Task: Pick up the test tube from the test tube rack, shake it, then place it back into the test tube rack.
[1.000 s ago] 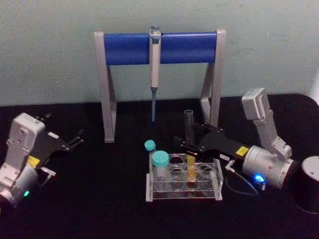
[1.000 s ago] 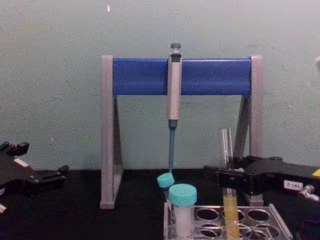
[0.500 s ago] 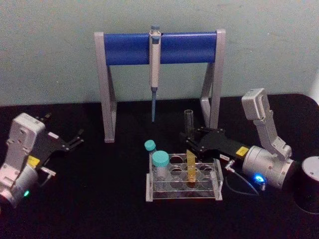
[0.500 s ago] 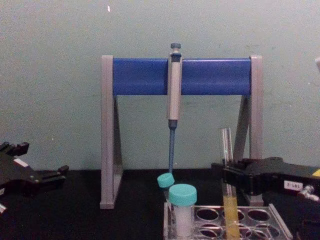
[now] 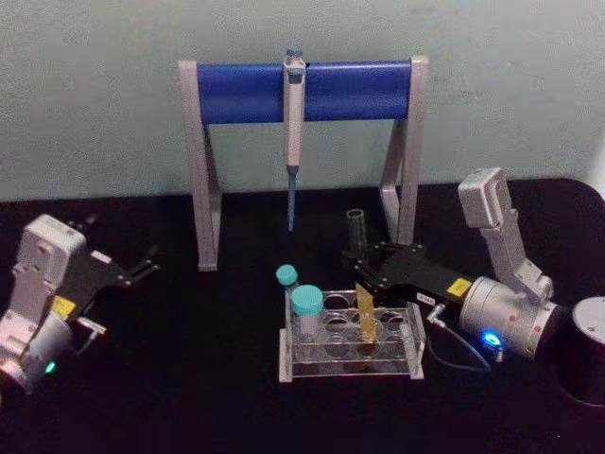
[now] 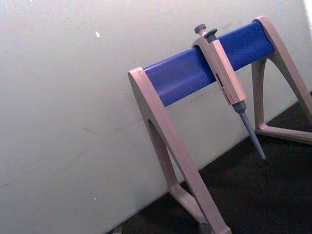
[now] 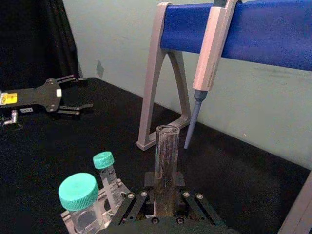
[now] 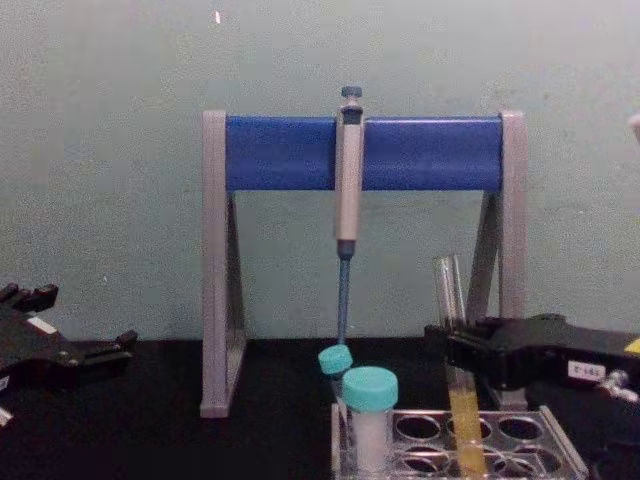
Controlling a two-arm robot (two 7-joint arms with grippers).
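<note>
R gripper [image 5: 360, 270] first: it's closed on the test tube [image 5: 364, 314], pinching the clear glass above the yellow-orange liquid, arm reaching in low from the right. In the right wrist view we see the open mouth of the tube rising straight out from between the fingers. The tube leans a bit, top towards the left in the chest view, and its lower end is down among the holes of the test tube rack [image 5: 321, 371], just right of the two teal-capped tubes [image 5: 305, 303]. So, as we read it, the grip is made but the tube isn't clear of the rack; the lift, the shake and the return all look left to do, though we can't rule out that this is the put-back, since a tube seated and held looks the same either way. L gripper [image 5: 144, 265] sits parked well off at the left of the black table [image 5: 189, 388], fingers apart, nothing in them. Behind, the pipette [image 5: 294, 123] hangs on the blue-and-grey stand [image 5: 246, 92], untouched. Hard to make out: the tube's base is cut off by the chest view's lower edge, which row's hole it's in we can't tell, the finger pads are hidden behind the gripper body, and a dark cylinder [image 5: 588, 352] at far right is cut by the frame.
</note>
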